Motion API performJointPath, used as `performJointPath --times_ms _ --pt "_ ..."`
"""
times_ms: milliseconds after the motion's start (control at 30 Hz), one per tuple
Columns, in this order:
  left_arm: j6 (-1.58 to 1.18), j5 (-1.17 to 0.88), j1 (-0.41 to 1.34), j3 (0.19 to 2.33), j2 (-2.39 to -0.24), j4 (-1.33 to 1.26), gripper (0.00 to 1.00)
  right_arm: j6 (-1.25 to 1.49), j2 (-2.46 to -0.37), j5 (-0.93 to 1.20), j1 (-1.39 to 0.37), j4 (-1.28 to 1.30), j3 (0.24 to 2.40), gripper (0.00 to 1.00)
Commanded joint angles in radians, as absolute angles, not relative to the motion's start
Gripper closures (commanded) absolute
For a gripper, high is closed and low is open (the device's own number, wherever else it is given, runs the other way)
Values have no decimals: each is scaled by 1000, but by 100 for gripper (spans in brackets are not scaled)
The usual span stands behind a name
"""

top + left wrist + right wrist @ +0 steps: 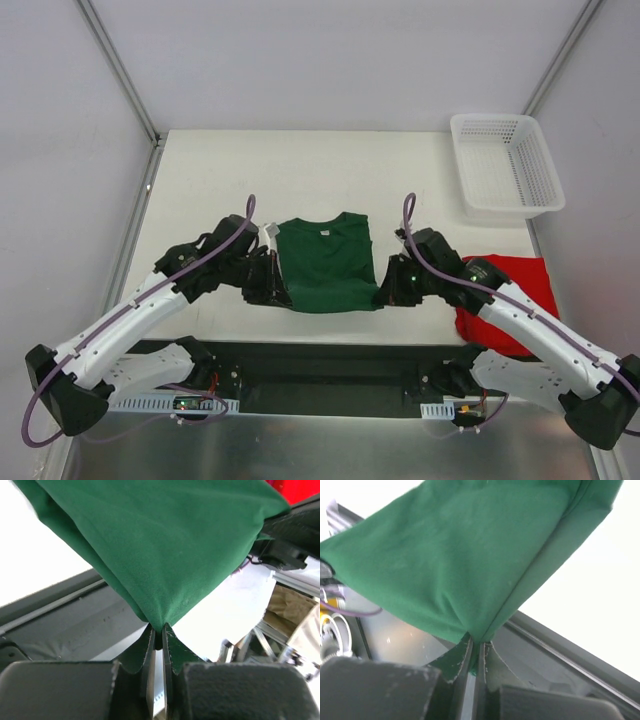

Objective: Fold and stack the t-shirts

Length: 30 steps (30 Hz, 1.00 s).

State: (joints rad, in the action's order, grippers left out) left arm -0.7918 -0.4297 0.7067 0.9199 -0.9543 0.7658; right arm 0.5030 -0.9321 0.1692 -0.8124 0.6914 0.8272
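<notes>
The green t-shirt (327, 262) lies spread left of the white basket (505, 165); the red t-shirt (515, 280) lies just nearer than that basket; the left gripper (159, 640) and right gripper (476, 647) are each pinched tight on a near hem corner; I would raise both evenly so the fold lands square.

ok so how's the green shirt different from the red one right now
The green shirt lies mid-table between the arms; the red shirt sits at the right edge, partly hidden under the right arm. The green shirt's near corners are pinched, one in the left gripper, one in the right gripper; the red shirt is not held. Both are on the table, neither in the basket.
</notes>
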Motion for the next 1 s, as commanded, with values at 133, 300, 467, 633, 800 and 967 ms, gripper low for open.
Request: performJointPath --times_ms 133,300,467,633,800,967 --pt "-661 -362 609 1034 -1003 833 100 350 -1015 187 -674 807 995 99" --pt "-600 -380 494 1049 -1049 831 100 311 -1100 204 -649 796 1037 99" --pt "-545 -367 440 1089 -1139 828 100 281 -1193 227 -603 758 1072 99" --pt "-514 -359 404 1144 -1227 815 100 221 -1333 252 -555 742 1162 99" --pt "-502 -357 382 1196 -1315 793 100 184 -1446 281 -508 739 1255 99" --pt "-494 -344 367 1239 -1396 781 100 149 -1552 321 -459 738 1344 99"
